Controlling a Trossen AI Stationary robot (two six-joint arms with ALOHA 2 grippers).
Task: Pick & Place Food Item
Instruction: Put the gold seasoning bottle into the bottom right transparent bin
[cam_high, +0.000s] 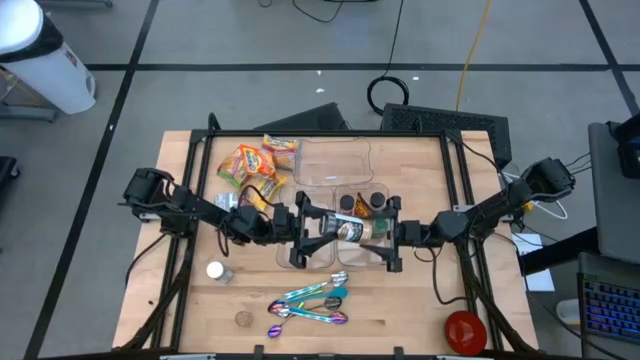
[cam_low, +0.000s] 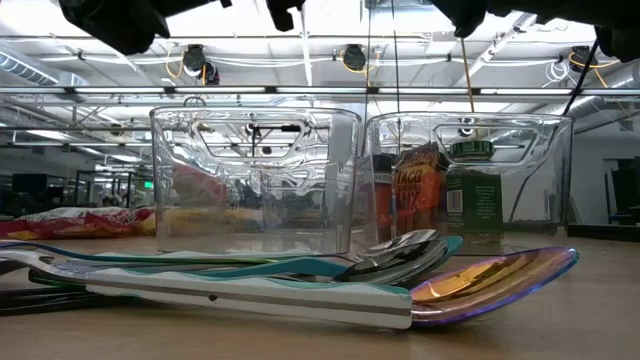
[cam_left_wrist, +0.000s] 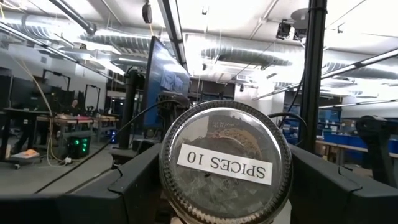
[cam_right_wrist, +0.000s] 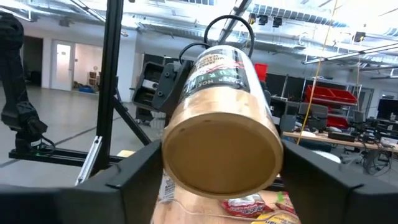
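- Spice jar (cam_high: 349, 230) lies on its side between both grippers in the high view, lifted over the clear bins (cam_high: 335, 170) in the middle of the table (cam_high: 420, 310).
- Left gripper (cam_high: 305, 237) holds one end of the jar and right gripper (cam_high: 388, 235) holds the other end; each pair of fingers is closed around the jar.
- Left wrist view alone shows the dark ridged lid of the jar (cam_left_wrist: 225, 163), with a white label "SPICES 10" on it.
- Right wrist view alone shows the tan bottom (cam_right_wrist: 221, 151) and a printed dark label, with snack bags (cam_right_wrist: 261, 208) below.
- Low view shows two other bottles (cam_low: 472, 192) inside the right bin and spoons (cam_low: 300, 280) in front; the held jar is above this picture and the arms are cut off at the top.
- Text on the jar's side label is hard to read.
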